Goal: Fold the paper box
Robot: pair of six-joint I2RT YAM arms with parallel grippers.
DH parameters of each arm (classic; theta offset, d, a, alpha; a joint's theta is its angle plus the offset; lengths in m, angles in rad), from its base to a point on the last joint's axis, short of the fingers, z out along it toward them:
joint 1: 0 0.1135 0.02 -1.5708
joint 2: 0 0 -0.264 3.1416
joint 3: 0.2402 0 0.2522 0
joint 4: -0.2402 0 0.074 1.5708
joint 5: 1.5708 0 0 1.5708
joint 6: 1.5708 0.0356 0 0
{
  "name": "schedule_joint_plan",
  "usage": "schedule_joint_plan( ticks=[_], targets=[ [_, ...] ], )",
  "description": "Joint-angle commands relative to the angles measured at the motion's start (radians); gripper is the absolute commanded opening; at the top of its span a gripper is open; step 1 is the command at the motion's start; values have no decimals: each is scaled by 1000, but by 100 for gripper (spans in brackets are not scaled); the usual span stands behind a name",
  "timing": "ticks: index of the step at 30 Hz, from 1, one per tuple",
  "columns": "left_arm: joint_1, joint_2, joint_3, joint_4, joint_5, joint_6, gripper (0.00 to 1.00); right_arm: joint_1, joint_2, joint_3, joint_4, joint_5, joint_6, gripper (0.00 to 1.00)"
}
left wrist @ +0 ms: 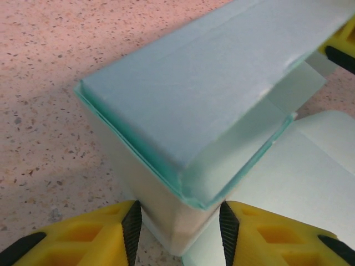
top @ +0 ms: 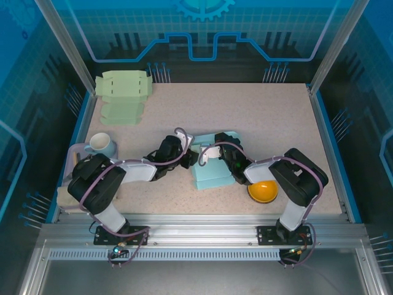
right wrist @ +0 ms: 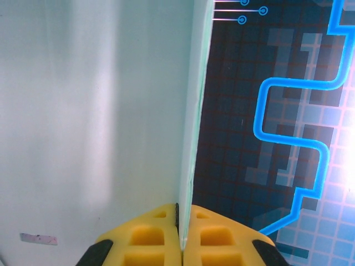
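The box (top: 214, 175) sits on the table (top: 276, 123) a little nearer than the middle, between the two arms' wrists, which meet over it from either side. It is pale teal and partly folded. In the left wrist view one end stands as a walled block with a broad top panel laid over it, its double-layered rim showing along the near edge, while a flat sheet of the same card lies on the table to the right of that block.

The left gripper (left wrist: 178, 224) straddles the block's near lower corner, and the dark pads (left wrist: 133, 224) are closing on its walls, one on each side, but the fingers do not yet grasp the box at that corner. A bit of yellow and black finger from the other arm shows at the upper right of that view, just past the top panel's far end.

The right gripper (right wrist: 179, 210) is pinched on a flap (right wrist: 111, 111) of the box. The thin card runs straight up from between the two yellow fingers, seen nearly edge-on, and no gap is left beside it. To the right of the flap's edge is the enclosure's dark wall (right wrist: 277, 111) with its blue line pattern.

Farther out, an orange bowl (top: 263, 192) lies just beside the right arm, near the table's front edge. A cup (top: 101, 145) stands at the left edge, well apart from the box. Flat pale green blanks (top: 123, 92) are stacked in the far left corner.
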Motion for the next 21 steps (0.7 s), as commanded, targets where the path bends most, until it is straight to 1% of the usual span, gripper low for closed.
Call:
schedule_joint_plan(
  ticks=[1,6,10,13,15,17,20,21],
  targets=[
    [-8,28,49,30,-72,9,43,27,-13,-26,-16,-30,-2,0],
    [-12,43,57,66,-109,4,42,27,-42,-28,-91,-61,36,0],
    [-23,61,73,62,-147,10,38,23,-43,-26,-98,-60,50,0],
    [-38,70,83,40,-207,-1,34,20,-44,-23,-104,-52,57,0],
    [-50,80,101,-9,-283,-19,27,16,-49,-19,-102,-45,70,0],
    [-60,91,125,-67,-366,-37,15,13,-52,-13,-88,-29,92,0],
    [-73,111,151,-128,-476,-56,2,8,-80,-7,-102,-28,127,0],
    [-75,115,162,-150,-504,-64,0,7,-91,-1,-125,-33,139,0]
  ],
)
